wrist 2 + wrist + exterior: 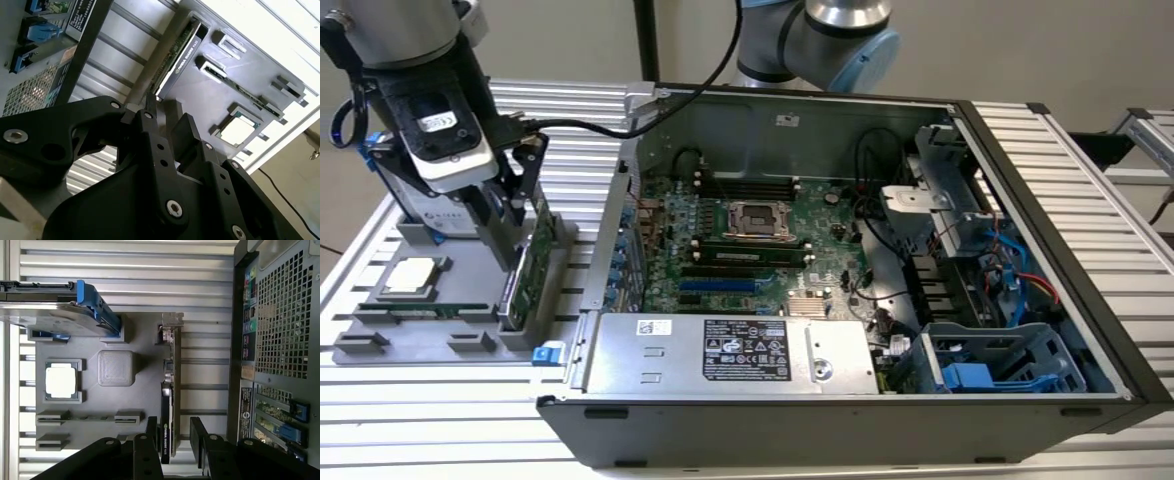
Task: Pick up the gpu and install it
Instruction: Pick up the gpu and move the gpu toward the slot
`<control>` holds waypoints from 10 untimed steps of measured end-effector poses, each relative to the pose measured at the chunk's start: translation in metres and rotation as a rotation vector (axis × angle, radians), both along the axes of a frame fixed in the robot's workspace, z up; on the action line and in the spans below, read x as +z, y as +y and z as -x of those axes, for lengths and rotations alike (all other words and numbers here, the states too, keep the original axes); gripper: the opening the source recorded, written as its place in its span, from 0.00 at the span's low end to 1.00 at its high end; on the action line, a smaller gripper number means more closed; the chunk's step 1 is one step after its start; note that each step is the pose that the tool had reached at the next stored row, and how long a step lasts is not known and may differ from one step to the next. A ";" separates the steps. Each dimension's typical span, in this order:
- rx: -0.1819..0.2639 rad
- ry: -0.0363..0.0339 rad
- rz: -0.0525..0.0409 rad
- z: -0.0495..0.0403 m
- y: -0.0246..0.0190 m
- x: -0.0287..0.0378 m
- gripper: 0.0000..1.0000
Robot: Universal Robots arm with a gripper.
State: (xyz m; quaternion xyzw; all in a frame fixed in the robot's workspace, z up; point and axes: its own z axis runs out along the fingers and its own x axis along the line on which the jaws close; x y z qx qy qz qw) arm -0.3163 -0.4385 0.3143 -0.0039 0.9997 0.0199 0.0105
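The gpu (530,268) stands on its long edge in a slot of the grey parts tray (414,345) at the exterior view's left. In the first wrist view the gpu (169,385) shows as a thin edge with its silver bracket at the far end. My gripper (510,240) hangs over the card's near end. In both wrist views the black fingers (151,432) straddle the card, with a gap showing on one side. The gripper (173,421) is open, and in the second wrist view the gripper (167,109) lines up with the gpu (179,52).
The open computer case (854,430) lies at the exterior view's right of the tray, motherboard (747,250) exposed. The tray also holds a processor (61,381), a memory stick (90,417) and a hard drive with blue rails (55,315). A ribbed metal table (440,420) lies underneath.
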 end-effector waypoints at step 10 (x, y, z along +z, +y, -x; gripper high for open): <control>-0.014 0.0001 0.0020 0.0000 0.0000 -0.0068 1.00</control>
